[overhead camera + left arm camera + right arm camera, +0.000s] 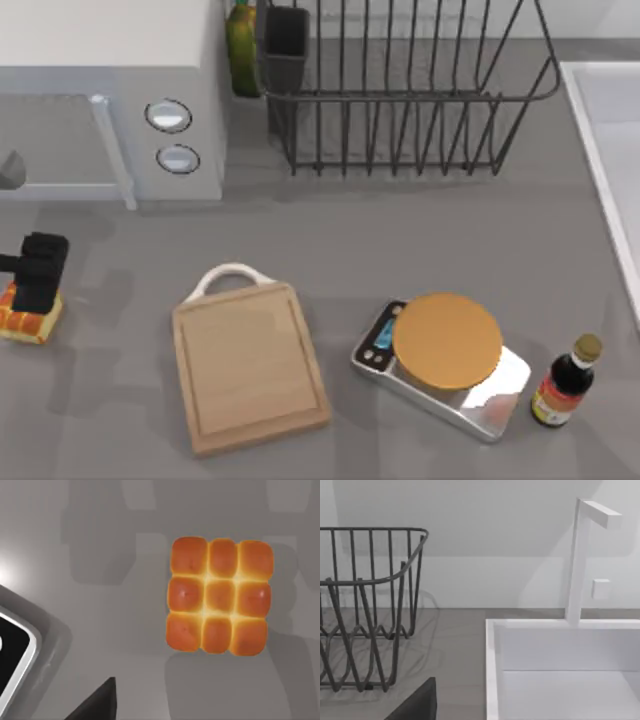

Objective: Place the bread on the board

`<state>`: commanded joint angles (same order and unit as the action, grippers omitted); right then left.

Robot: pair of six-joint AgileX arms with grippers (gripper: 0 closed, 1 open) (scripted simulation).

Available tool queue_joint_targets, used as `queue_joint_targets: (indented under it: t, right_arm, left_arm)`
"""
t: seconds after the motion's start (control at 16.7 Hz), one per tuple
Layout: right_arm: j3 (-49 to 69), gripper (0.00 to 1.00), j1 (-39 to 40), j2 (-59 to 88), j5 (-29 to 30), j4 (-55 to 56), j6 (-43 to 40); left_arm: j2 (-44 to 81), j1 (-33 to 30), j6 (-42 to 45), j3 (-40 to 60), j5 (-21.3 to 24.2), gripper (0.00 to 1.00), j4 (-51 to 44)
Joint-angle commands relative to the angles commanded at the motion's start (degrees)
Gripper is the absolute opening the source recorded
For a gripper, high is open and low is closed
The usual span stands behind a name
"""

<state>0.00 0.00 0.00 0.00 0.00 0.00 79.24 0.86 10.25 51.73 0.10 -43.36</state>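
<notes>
The grey table (400,250) had a fair bit sitting on it. The bread (28,318) was at the far left edge, the wooden board (248,368) near the middle, then a silver scale (445,365) and a dark sauce bottle (566,381) to its right. Further back were a microwave (110,100), I think, and a wire dish rack (400,90).

The board (250,368) looks like pale, matt wood with a smooth white loop handle, and the bread (219,596) has a glossy, golden-orange crust. The scale (443,366) has a shiny metal body under a matt orange-tan disc, the dish rack (400,85) is thin dark wire, and the sauce bottle (565,382) is dark and glossy on the matt grey table (400,240).
</notes>
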Motion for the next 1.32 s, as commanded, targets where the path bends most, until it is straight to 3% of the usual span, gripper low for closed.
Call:
queue_joint_targets:
  t: [0.3, 0.54, 1.02, 1.32]
  right_arm:
    - [0.0, 1.00, 0.0, 0.0, 0.0, 0.0, 0.0]
    - [0.0, 1.00, 0.0, 0.0, 0.0, 0.0, 0.0]
    - [0.0, 1.00, 0.0, 0.0, 0.0, 0.0, 0.0]
    - [0.0, 1.00, 0.0, 0.0, 0.0, 0.0, 0.0]
  left_arm:
    - [18.7, 0.1, 2.7, 13.2, 0.0, 1.00, -10.2]
    - [24.8, 0.2, 3.6, 18.9, -0.1, 1.00, -13.1]
    - [23.8, -0.2, 3.2, 17.3, -0.2, 1.00, -12.6]
    - [23.9, -0.7, 2.7, 10.9, -0.1, 1.00, -6.5]
